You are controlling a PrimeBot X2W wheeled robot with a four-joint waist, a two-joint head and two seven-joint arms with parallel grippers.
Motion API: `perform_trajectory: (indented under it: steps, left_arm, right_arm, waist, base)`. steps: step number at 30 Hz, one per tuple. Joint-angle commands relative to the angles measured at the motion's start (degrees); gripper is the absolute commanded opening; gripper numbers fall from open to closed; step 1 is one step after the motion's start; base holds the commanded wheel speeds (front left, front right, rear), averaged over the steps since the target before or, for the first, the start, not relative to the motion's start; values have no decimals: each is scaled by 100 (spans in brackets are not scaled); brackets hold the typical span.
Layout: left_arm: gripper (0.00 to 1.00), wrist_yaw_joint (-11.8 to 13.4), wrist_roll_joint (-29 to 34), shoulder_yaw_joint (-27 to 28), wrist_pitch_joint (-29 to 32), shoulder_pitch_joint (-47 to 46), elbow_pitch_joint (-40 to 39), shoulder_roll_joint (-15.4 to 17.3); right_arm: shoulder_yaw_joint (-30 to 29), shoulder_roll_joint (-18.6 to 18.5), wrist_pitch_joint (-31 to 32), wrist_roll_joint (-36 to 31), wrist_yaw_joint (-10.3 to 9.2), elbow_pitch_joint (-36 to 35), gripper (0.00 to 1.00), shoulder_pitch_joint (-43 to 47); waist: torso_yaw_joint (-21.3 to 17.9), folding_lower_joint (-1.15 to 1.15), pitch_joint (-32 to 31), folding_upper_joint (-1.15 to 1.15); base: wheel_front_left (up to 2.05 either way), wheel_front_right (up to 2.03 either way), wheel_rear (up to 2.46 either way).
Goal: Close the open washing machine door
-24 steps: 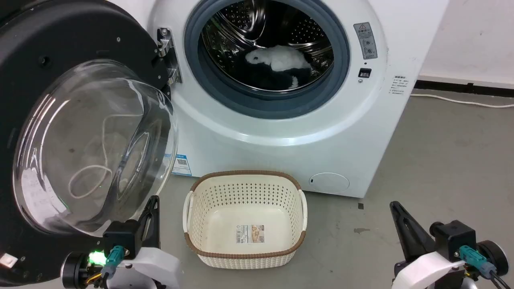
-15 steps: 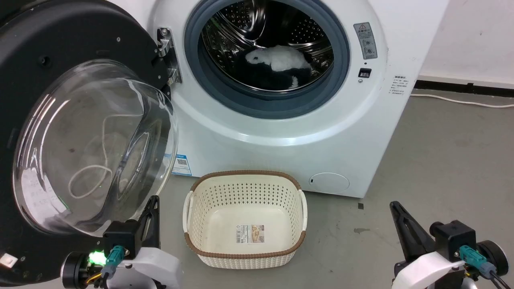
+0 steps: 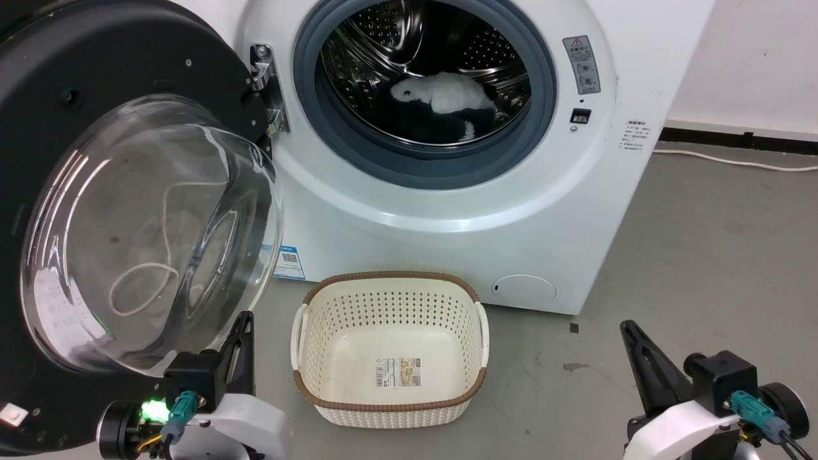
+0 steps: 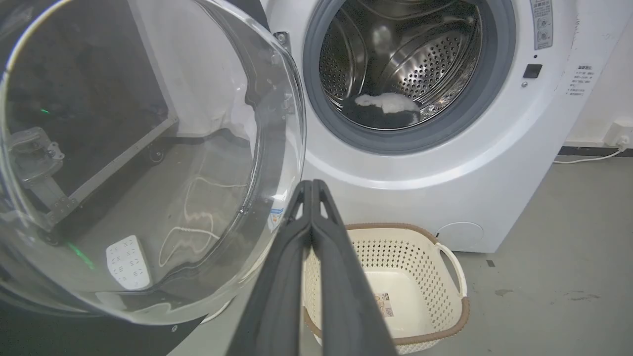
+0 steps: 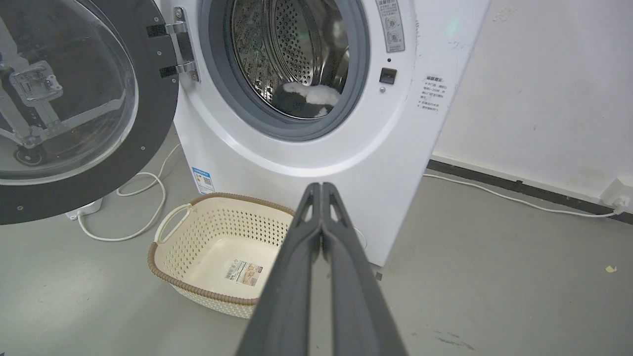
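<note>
Door: washing machine door (image 3: 96,61) is swung open, frame left (glass bulging).
Claws: left claw (image 4: 312,185), right claw (image 5: 321,188) are pinched together, empty.

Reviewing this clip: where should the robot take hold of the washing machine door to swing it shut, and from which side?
Probably the black rim of the washing machine door at its free edge, opposite the hinge: most leverage, and the bulging glass bowl is smooth and rounded. Come from the robot's left, behind the door, with the shut left gripper, pushing toward the drum.
</note>
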Motion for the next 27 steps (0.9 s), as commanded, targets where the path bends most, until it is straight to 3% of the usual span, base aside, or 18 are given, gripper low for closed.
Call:
perform_trajectory:
  steps: [1,27]
  left_arm:
    - [0,-25,16,4,1,60,-23,0]
    - [0,-25,16,4,1,60,-23,0]
  right_arm:
    - [-2,-4,4,-36,5,-25,0,-78]
    - [-2,-4,4,-36,5,-25,0,-78]
  waist:
    - [0,0,0,0]
    - [0,0,0,0]
  base:
    - [0,0,0]
    - [0,0,0]
